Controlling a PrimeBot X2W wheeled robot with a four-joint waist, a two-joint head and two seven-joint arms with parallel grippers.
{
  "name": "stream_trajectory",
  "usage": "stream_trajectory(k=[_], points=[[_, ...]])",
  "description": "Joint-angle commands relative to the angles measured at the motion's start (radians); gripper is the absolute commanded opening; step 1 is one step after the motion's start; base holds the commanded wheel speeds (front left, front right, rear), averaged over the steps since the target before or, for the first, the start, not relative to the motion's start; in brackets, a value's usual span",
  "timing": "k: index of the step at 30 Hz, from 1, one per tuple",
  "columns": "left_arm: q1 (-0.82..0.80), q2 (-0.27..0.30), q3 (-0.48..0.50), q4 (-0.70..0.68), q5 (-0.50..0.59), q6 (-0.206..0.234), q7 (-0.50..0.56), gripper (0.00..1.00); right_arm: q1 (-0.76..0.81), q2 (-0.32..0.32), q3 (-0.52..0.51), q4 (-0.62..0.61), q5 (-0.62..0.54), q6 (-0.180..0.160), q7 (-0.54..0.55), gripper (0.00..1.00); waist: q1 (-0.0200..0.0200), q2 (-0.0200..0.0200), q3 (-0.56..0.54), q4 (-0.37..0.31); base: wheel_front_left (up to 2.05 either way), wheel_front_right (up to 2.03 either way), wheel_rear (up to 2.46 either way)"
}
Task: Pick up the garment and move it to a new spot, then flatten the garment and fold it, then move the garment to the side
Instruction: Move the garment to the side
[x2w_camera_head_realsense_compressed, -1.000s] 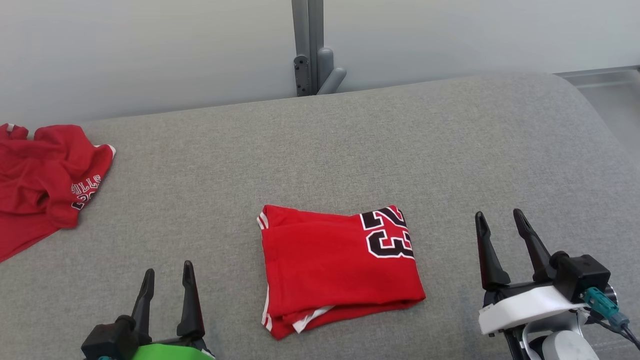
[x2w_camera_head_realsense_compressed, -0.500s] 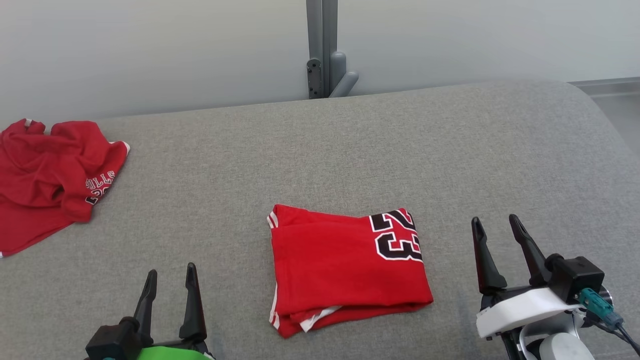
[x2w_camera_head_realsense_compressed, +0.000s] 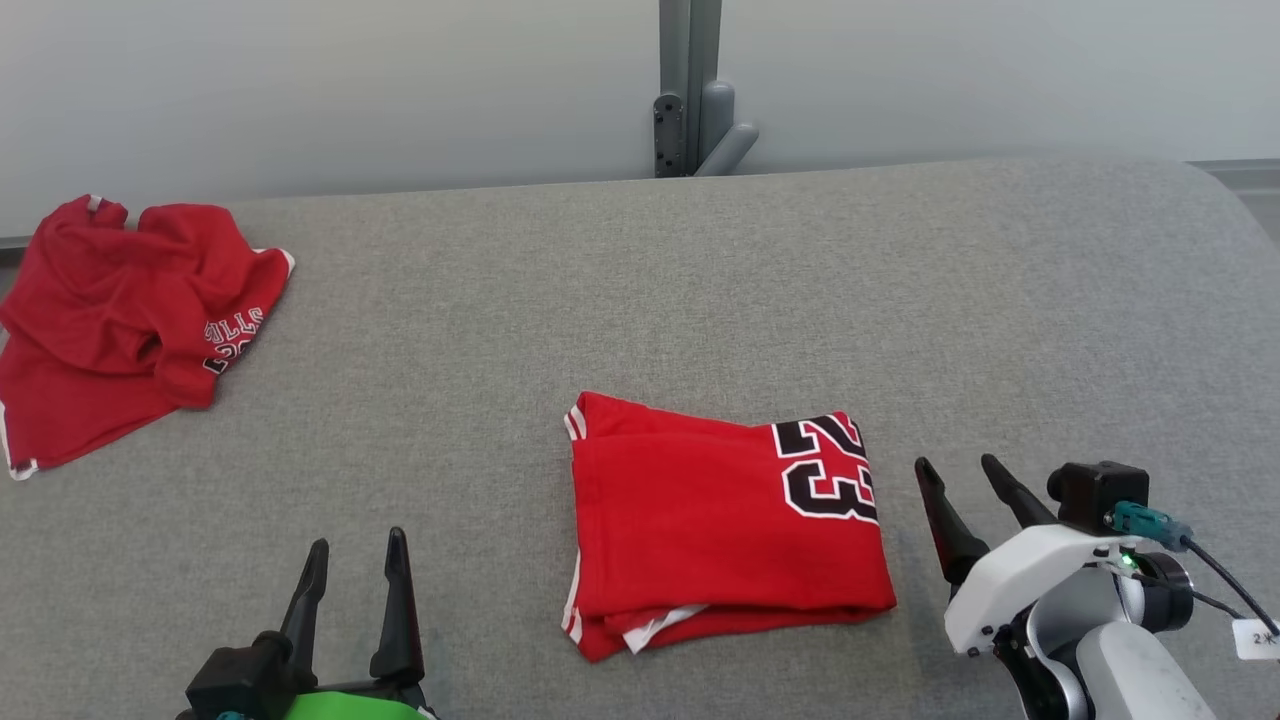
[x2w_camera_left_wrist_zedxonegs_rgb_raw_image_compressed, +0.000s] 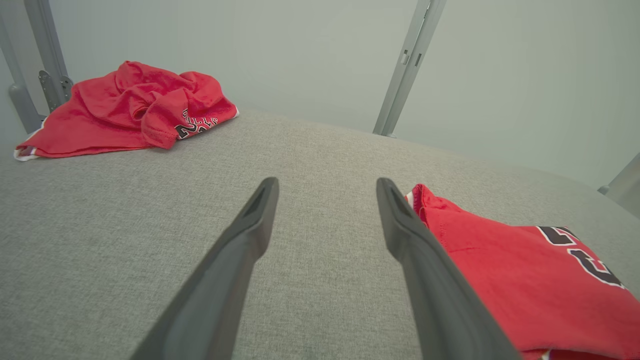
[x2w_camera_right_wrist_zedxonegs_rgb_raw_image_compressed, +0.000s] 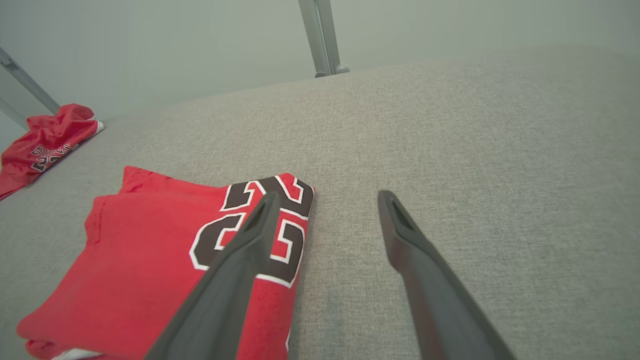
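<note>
Right gripper (x2w_camera_head_realsense_compressed: 953, 462), jaws apart, has neared the rectangle-folded red garment (x2w_camera_head_realsense_compressed: 700, 530).

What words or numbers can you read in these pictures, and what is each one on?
"23": black, white-edged digits on the folded red cloth jersey.
"BULLS": on the crumpled red cloth jersey; the number under it is creased and unreadable.
Small white hanging tag at the head view's right edge: starts "2", the rest too small.
</note>
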Motion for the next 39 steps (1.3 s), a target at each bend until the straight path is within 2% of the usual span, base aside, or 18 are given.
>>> stream_trajectory(k=[1, 7, 15, 23, 24, 25, 26, 27, 28, 32, 39], points=[[-0.018, -0.001, 0.000, 0.004, 0.010, -0.007, 0.000, 1.00, -0.030, -0.019, 0.014, 0.028, 0.040, 0.000, 0.033, 1.00, 0.0000, 0.0025, 0.018, 0.020, 0.00, 0.00, 0.00], [-0.036, -0.002, -0.010, 0.010, 0.014, -0.007, 0.000, 1.00, -0.107, -0.071, 0.070, 0.131, 0.196, 0.000, 0.142, 1.00, 0.0000, 0.0025, 0.053, 0.062, 0.00, 0.00, 0.00], [-0.051, -0.003, -0.008, 0.014, 0.014, -0.008, 0.000, 1.00, -0.163, -0.125, 0.132, 0.201, 0.366, 0.000, 0.234, 1.00, 0.0000, 0.0025, 0.085, 0.106, 0.00, 0.00, 0.00], [-0.056, -0.004, -0.004, 0.017, 0.017, -0.010, 0.000, 1.00, -0.190, -0.139, 0.176, 0.269, 0.471, 0.000, 0.291, 1.00, 0.0000, 0.0025, 0.097, 0.122, 0.00, 0.00, 0.00], [-0.057, -0.004, -0.005, 0.017, 0.018, -0.010, 0.000, 1.00, -0.193, -0.138, 0.181, 0.276, 0.478, 0.000, 0.294, 0.85, 0.0000, 0.0025, 0.097, 0.122, 0.00, 0.00, 0.00], [-0.059, -0.004, -0.005, 0.017, 0.018, -0.010, 0.000, 1.00, -0.198, -0.139, 0.187, 0.281, 0.482, 0.000, 0.292, 0.49, 0.0000, 0.0025, 0.098, 0.122, 0.00, 0.00, 0.00], [-0.060, -0.004, -0.005, 0.017, 0.018, -0.010, 0.000, 1.00, -0.203, -0.140, 0.196, 0.284, 0.488, 0.000, 0.291, 0.37, 0.0000, 0.0025, 0.098, 0.122, 0.00, 0.00, 0.00], [-0.061, -0.004, -0.005, 0.017, 0.018, -0.009, 0.000, 1.00, -0.208, -0.142, 0.203, 0.287, 0.493, 0.000, 0.289, 0.37, 0.0000, 0.0025, 0.098, 0.121, 0.00, 0.00, 0.00], [-0.062, -0.004, -0.005, 0.015, 0.017, -0.007, 0.000, 1.00, -0.214, -0.144, 0.210, 0.288, 0.498, 0.000, 0.287, 0.00, 0.0000, 0.0025, 0.099, 0.119, 0.00, 0.00, 0.00], [-0.069, -0.004, -0.005, 0.006, 0.013, -0.002, 0.000, 1.00, -0.244, -0.164, 0.226, 0.289, 0.510, 0.000, 0.264, 0.00, 0.0000, 0.0025, 0.111, 0.109, 0.00, 0.00, 0.00], [-0.099, -0.004, -0.012, -0.013, 0.023, -0.009, 0.001, 1.00, -0.318, -0.217, 0.236, 0.293, 0.491, -0.001, 0.220, 0.00, 0.0000, 0.0025, 0.147, 0.036, 0.00, 0.00, 0.00]])
